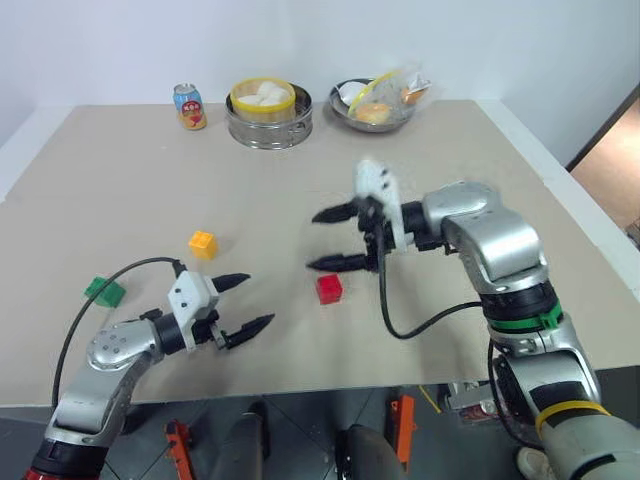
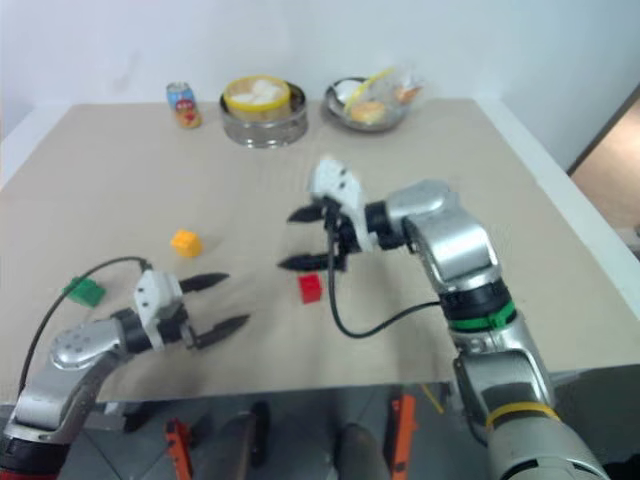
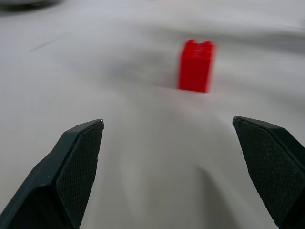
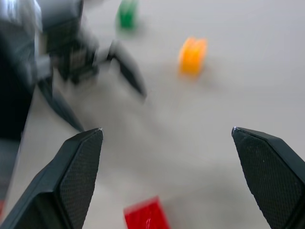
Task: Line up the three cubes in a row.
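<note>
Three cubes lie apart on your surface (image 1: 120, 180): red cube (image 1: 329, 288) just below the wide-open, empty right pincer (image 1: 332, 239), yellow-orange cube (image 1: 202, 244) and green cube (image 1: 104, 291) near the wide-open, empty left pincer (image 1: 248, 304).

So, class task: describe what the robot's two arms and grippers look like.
Both arms are silver-grey metal with black joints. Each gripper, left and right, has two black pointed fingers with textured pads on a white mount. A black cable loops from each wrist. The right arm has green and yellow bands.

Beige table (image 1: 120, 190) against a plain white wall (image 1: 120, 40)
</note>
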Motion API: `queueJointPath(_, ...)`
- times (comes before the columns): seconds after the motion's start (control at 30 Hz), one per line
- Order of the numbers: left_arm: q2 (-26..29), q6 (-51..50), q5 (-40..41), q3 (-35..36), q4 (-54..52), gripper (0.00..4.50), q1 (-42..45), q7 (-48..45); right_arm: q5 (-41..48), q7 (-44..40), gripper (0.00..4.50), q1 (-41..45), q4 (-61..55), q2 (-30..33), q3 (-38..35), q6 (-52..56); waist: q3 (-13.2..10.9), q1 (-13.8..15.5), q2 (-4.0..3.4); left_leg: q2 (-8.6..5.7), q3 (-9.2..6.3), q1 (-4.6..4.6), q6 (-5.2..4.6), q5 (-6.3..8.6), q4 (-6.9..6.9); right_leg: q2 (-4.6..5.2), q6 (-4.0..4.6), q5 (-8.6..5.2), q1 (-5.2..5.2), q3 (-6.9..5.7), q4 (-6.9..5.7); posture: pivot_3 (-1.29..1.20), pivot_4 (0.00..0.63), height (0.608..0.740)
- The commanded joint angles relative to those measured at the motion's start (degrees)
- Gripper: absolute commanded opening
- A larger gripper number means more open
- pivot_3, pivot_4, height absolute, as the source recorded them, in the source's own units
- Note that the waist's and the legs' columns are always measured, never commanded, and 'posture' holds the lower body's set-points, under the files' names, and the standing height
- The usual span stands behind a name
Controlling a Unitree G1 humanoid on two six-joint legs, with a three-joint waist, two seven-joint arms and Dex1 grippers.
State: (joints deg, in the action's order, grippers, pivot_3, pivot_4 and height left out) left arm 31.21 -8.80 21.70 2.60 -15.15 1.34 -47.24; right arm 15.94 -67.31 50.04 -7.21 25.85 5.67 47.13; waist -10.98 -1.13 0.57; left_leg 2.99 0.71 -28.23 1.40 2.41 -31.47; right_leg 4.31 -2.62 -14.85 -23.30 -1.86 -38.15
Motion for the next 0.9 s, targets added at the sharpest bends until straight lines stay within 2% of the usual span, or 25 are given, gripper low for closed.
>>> queueJointPath(0.03, -1.56, 0.00, 0.20, 4.58, -2.66, 4.50, -1.19, 5.85, 7.09, 8.00, 4.48, -4.55, -10.26, -3.93, -6.13, 4.80, 0.00, -0.01, 0.00, 0.01, 0.00, 0.00, 0.00, 0.00, 0.00, -0.01, 0.00, 0.00, 0.00, 0.00, 0.00, 0.00, 0.150, 0.740)
queueJointPath(0.17, -4.41, 0.15, -1.58, 8.70, -6.17, 4.50, -3.75, 13.95, 12.93, 13.17, 4.48, -12.26, -19.85, -7.85, -5.63, 7.67, 0.02, -0.03, 0.03, 0.08, 0.05, -0.01, 0.01, 0.02, 0.00, -0.03, -0.01, 0.00, 0.00, 0.00, 0.00, 0.00, 0.150, 0.740)
queueJointPath(0.3, -6.54, -1.00, -2.51, 13.62, -10.37, 4.50, -6.28, 21.41, 7.75, 17.56, 4.48, -15.17, -19.30, -7.74, -0.55, -0.23, 0.02, -0.04, 0.04, 0.09, 0.12, -0.02, 0.01, 0.03, -0.07, -0.05, -0.04, 0.06, -0.02, 0.01, 0.01, 0.00, 0.150, 0.740)
queueJointPath(0.4, -6.57, -2.58, -1.04, 18.19, -12.30, 4.50, -9.00, 23.97, 7.29, 18.33, 4.48, -15.22, -17.21, -7.52, 0.83, -3.53, 0.02, -0.07, 0.04, 0.21, 0.19, -0.01, 0.01, 0.03, -0.09, -0.01, -0.16, 0.07, -0.05, -0.10, 0.05, 0.00, 0.150, 0.740)
queueJointPath(0.67, -1.04, -5.40, 5.76, 29.04, -6.50, 4.50, -13.98, 18.31, 7.90, 15.61, 4.48, -13.59, -10.43, -7.24, 3.96, -9.91, 0.03, -0.16, 0.05, 0.80, 0.48, -0.01, 0.05, 0.06, -0.18, 0.16, 0.13, 0.34, -0.22, -0.80, 0.17, 0.00, 0.150, 0.740)
queueJointPath(0.9, 3.25, -5.68, 6.67, 31.12, -0.34, 4.50, -12.35, 14.75, 5.53, 9.14, 4.48, -14.95, -7.81, -4.18, 8.32, -19.42, 0.03, -0.11, 0.06, 1.15, 0.76, -0.11, 0.09, 0.09, -0.10, 0.57, 0.21, 0.80, -0.21, -1.68, 1.01, 0.00, 0.150, 0.740)
